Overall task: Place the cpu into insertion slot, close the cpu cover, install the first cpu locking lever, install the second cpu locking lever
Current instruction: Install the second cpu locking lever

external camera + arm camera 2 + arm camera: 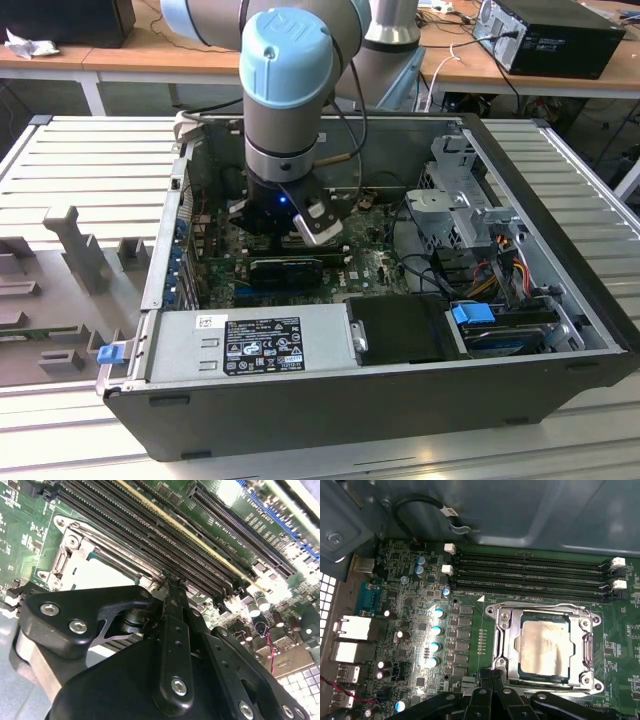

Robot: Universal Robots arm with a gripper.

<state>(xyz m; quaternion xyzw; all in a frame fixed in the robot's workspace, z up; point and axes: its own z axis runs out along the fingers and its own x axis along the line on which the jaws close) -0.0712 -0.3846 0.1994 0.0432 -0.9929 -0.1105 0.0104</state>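
Observation:
In the first wrist view the cpu (544,647) lies flat in the insertion slot, its silvery top showing through the square window of the cpu cover (503,640). The cover is folded down over the socket. A thin metal lever (540,607) runs along the cover's edge beside the memory slots. My gripper (492,676) is shut, its black fingertips pressed together at the socket's opposite edge. The second wrist view shows the gripper (172,584) with its tips down at the corner of the cover (75,555). Nothing is pinched between them.
Long black memory slots (530,575) run beside the socket, and capacitors (436,630) stand on another side. In the exterior view my arm (285,80) reaches down into the open computer case, between the power supply (250,340), a black heatsink block (285,268) and the drive cage (460,190).

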